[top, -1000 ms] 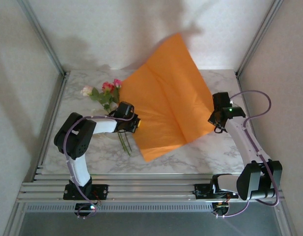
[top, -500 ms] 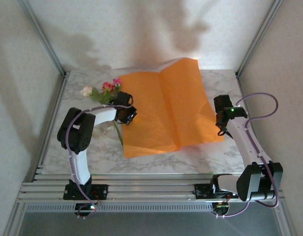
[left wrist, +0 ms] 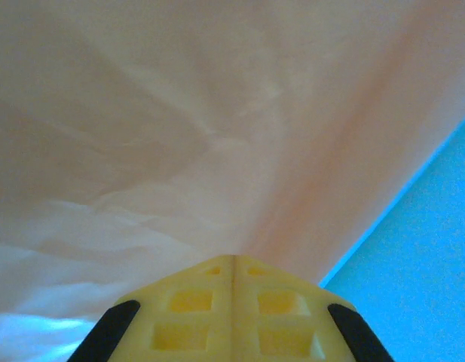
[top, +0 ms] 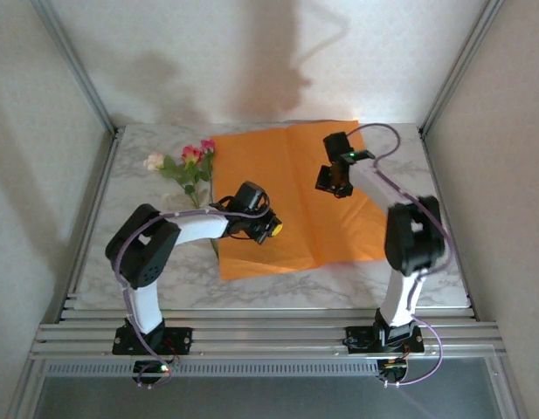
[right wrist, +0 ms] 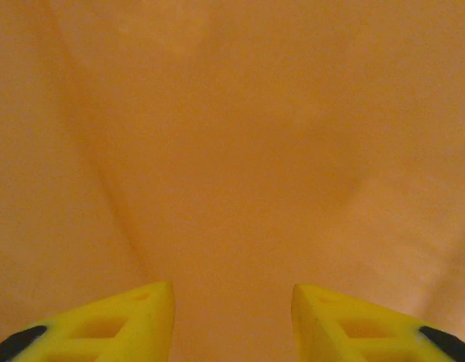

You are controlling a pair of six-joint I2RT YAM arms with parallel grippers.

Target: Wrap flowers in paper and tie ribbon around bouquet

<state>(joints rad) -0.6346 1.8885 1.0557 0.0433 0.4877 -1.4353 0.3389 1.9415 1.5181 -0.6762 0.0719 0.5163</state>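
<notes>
The orange paper [top: 286, 179] lies spread flat on the marble, with a crease down its middle. The flowers [top: 186, 164], pink and cream roses with green leaves, lie just left of it, their stems running toward the sheet's left edge. My left gripper [top: 273, 230] is shut over the paper's left front part; in the left wrist view its fingertips [left wrist: 234, 260] meet with nothing between them, close over the pale-looking paper [left wrist: 179, 136]. My right gripper [top: 332, 183] hovers open over the sheet's back right part, with bare paper [right wrist: 232, 136] between its fingers [right wrist: 126, 317]. The ribbon is out of view.
The marble table [top: 120, 253] is boxed in by white walls and slanted aluminium posts [top: 77, 65] at both back corners. A ribbed metal rail [top: 269, 336] runs along the near edge, carrying both arm bases. Bare marble shows left and in front of the sheet.
The paper dropped from a raised, tilted pose to flat. My right gripper opened, let it go and swung left over the sheet. My left gripper moved right onto it.
</notes>
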